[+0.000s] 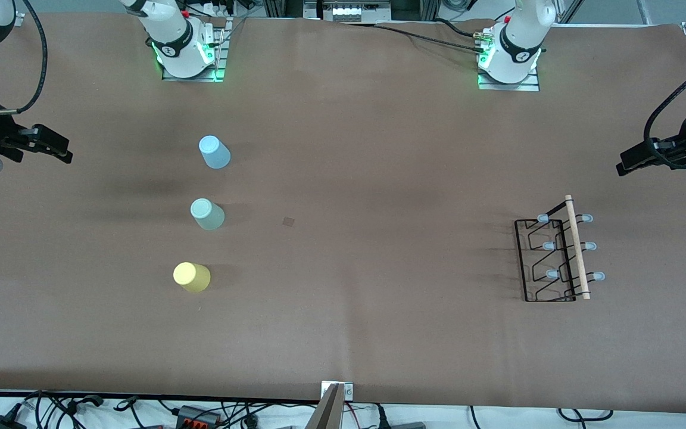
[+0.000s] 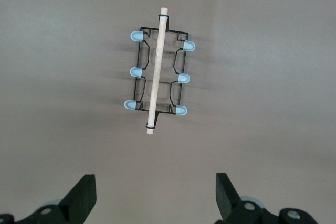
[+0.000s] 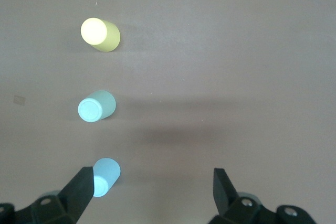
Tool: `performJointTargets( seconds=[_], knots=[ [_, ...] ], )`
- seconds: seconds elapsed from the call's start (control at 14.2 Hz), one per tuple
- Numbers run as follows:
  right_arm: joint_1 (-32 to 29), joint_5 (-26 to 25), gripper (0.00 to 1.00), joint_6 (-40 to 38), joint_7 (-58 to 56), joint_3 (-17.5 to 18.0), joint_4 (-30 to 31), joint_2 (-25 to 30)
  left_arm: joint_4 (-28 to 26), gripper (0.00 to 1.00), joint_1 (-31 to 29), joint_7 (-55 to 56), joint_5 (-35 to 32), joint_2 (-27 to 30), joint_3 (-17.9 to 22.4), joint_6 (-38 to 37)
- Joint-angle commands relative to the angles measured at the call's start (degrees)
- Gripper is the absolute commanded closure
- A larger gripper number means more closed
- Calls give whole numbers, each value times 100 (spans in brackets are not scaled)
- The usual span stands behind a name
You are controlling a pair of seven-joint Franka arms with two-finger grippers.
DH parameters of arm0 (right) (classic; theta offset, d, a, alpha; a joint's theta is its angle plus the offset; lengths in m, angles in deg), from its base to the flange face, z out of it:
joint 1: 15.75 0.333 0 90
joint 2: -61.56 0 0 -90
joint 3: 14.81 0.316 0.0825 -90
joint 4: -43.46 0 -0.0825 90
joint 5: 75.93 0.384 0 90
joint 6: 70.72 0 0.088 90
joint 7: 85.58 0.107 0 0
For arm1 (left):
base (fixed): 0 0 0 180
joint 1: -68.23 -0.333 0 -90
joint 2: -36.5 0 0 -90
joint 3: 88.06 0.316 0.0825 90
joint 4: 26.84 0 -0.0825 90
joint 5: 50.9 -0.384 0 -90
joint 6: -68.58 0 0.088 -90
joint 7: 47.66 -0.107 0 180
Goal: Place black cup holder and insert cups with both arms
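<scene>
Lowest in the frame, one yellow cup (image 1: 192, 277) heads three cups, mint green cup (image 1: 206, 214) and light blue cup (image 1: 214, 152) above. One black cup holder (image 1: 557, 255) with six prongs stands mid-right on the tabletop (image 1: 367, 179). Left pincer (image 2: 156, 195) and right pincer (image 3: 152, 190) hang open, cut off at frame edges.

We see a desk (image 1: 343, 333) covered edge to edge in a brown matte sheet, faintly creased, with soft dark shadows lying in bands across it. A small darker square mark (image 1: 288, 221) sits near its middle. Along the edge nearest the front camera run tangled black cables (image 1: 81, 408) on a white strip. Aluminium framing (image 1: 343, 9) stands at the top edge.
</scene>
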Motion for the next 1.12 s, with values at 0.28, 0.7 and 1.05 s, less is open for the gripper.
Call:
performJointTargets(
  seconds=[0.28,0.7,1.05],
  knots=[
    [-42,29,0,-13,-11,38,141,168,-23,0,-27,-82,102,30,16,85],
    [-51,38,0,22,-11,38,141,90,-41,0,-80,-91,129,-171,16,208],
    [-7,73,0,74,-11,47,106,-227,-224,0,-98,-100,93,-1155,-28,1189]
  ],
)
